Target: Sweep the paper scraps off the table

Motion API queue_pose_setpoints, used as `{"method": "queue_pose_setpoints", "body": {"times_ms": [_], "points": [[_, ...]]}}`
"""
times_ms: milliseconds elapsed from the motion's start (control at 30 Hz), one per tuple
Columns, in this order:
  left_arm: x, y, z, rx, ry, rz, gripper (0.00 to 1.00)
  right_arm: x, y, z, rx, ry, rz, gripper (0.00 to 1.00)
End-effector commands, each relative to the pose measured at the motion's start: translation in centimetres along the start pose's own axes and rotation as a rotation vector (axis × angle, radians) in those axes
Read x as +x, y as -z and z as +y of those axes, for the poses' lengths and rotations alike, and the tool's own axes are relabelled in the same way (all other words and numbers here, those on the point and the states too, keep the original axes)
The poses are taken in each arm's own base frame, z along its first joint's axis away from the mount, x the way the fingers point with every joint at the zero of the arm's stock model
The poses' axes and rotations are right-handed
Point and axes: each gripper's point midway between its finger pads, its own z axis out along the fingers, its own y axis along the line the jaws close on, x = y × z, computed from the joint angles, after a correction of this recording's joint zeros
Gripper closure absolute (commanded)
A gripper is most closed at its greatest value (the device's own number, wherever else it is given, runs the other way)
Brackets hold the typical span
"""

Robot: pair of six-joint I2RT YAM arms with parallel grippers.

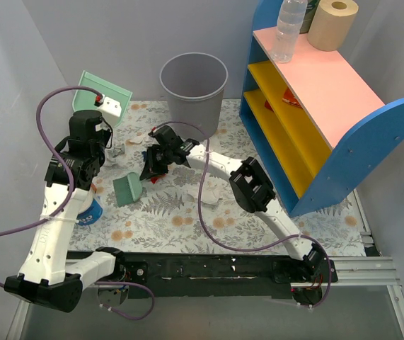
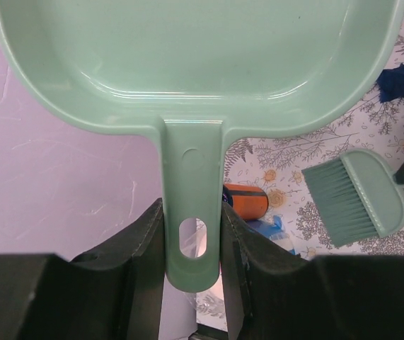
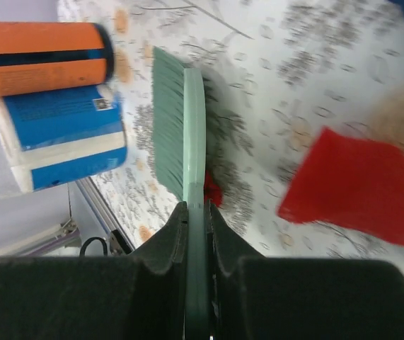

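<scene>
Red paper scraps (image 3: 350, 184) near right end effector (image 3: 196, 216), green brush (image 3: 177, 134) clamped

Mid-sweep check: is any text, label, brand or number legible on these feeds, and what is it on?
No text can be read in any view.
On the orange can: print along the dark band, too blurred to read.
On the blue and white pack: a small square code and fine print, too small to read.
On the water bottle: no label legible.
On the dustpan and the brush: no lettering visible.
</scene>
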Motion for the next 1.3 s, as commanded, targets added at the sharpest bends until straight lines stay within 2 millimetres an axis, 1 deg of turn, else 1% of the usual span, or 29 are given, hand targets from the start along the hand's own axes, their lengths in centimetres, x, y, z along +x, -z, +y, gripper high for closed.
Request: {"method": "queue_pose_setpoints", "body": {"times_ms": [0,100,133,167,200,233,267,300,333,367,400,433,467,500,600,667,700,733,767,800,833,867,900,933,967,1033,1133,1200,1267], "points": [[-0.7,-0.1,-0.3,0.016,0.021,-0.048,1.00,-1.2,4.2,-4.9,0.234,-0.028,-0.068,0.99],[-0.7,-0.9,-1.4,0.047,-0.003,-0.081,1.00,-2.3,7.8,-7.1,0.347,0.027,-0.112,0.99],[-1.4,-1.2,-1.3,0.030,0.008,-0.121,1.00,-0.6,8.5,-9.3,0.403,0.019,-0.065,0.99],[-1.5,-1.4,-1.3,0.020,0.006,-0.137,1.00,-1.0,10.4,-9.2,0.406,0.030,-0.081,0.99],[-1.5,-1.6,-1.4,0.016,0.005,-0.151,1.00,-0.3,11.4,-10.2,0.422,0.061,-0.058,0.99],[-1.6,-1.8,-1.6,0.008,0.009,-0.170,1.00,1.4,12.5,-12.7,0.474,0.037,-0.015,0.99],[-1.6,-2.0,-1.6,0.003,0.017,-0.177,1.00,1.4,14.4,-12.3,0.477,0.052,-0.029,0.99],[-1.7,-2.0,-1.5,-0.003,0.027,-0.184,1.00,2.0,15.3,-12.4,0.450,0.119,-0.001,0.99],[-1.7,-1.9,-1.5,-0.008,0.038,-0.195,1.00,1.4,16.1,-12.2,0.403,0.154,-0.016,0.99],[-1.6,-1.9,-1.5,-0.011,0.041,-0.200,1.00,2.0,17.1,-11.5,0.349,0.192,-0.013,0.99],[-1.6,-1.8,-1.5,-0.010,0.043,-0.205,1.00,2.7,17.3,-8.8,0.181,0.235,0.024,0.99],[-1.5,-1.7,-1.5,-0.009,0.041,-0.207,1.00,2.3,17.8,-7.2,0.065,0.338,0.026,0.99],[-1.5,-1.3,-1.3,-0.012,0.043,-0.213,1.00,1.1,18.3,-4.1,-0.057,0.437,-0.008,0.99],[-1.4,-1.3,-1.3,-0.010,0.041,-0.211,1.00,1.4,19.0,-1.2,-0.197,0.494,0.020,0.99],[-1.5,-0.7,-0.9,-0.006,0.051,-0.209,1.00,-0.3,19.6,4.0,-0.394,0.611,-0.014,0.99],[-1.8,-0.4,-0.6,-0.005,0.061,-0.210,1.00,-1.0,18.3,5.1,-0.420,0.617,-0.012,0.99],[-1.9,-0.3,-0.5,-0.006,0.066,-0.213,1.00,-2.5,18.2,6.7,-0.425,0.653,-0.063,0.99],[-1.9,-0.3,-0.5,-0.004,0.066,-0.206,1.00,-2.9,17.5,7.3,-0.426,0.652,-0.076,0.99],[-2.0,-0.2,-0.4,-0.006,0.070,-0.203,1.00,-3.4,15.8,6.6,-0.412,0.609,-0.074,0.99],[-2.3,-0.1,-0.2,-0.007,0.080,-0.204,1.00,-5.6,15.9,8.3,-0.394,0.652,-0.144,0.99],[-2.0,0.0,-0.2,-0.003,0.075,-0.187,1.00,-6.2,14.8,8.6,-0.368,0.679,-0.162,0.99],[-1.8,0.1,-0.1,-0.005,0.073,-0.180,1.00,-6.9,12.5,7.2,-0.335,0.689,-0.168,0.99],[-1.9,0.3,0.2,-0.009,0.071,-0.179,1.00,-8.1,11.7,7.3,-0.313,0.725,-0.209,0.99],[-1.5,0.5,0.1,-0.004,0.057,-0.161,1.00,-10.1,12.3,9.4,-0.322,0.776,-0.286,0.99],[-1.3,0.6,0.2,-0.005,0.049,-0.151,1.00,-11.1,10.3,7.8,-0.288,0.767,-0.302,0.99],[-0.9,1.1,0.7,-0.013,0.026,-0.137,1.00,-13.9,9.7,7.7,-0.269,0.825,-0.434,0.99],[-0.5,1.7,1.3,-0.027,0.004,-0.111,1.00,-15.9,9.3,6.9,-0.230,0.842,-0.603,0.99],[-0.3,2.0,1.6,-0.029,-0.002,-0.096,1.00,-17.4,8.9,7.4,-0.244,0.842,-0.705,0.99],[0.1,2.3,1.8,-0.031,-0.009,-0.068,1.00,-18.1,7.5,8.0,-0.282,0.769,-0.719,0.99]]}}
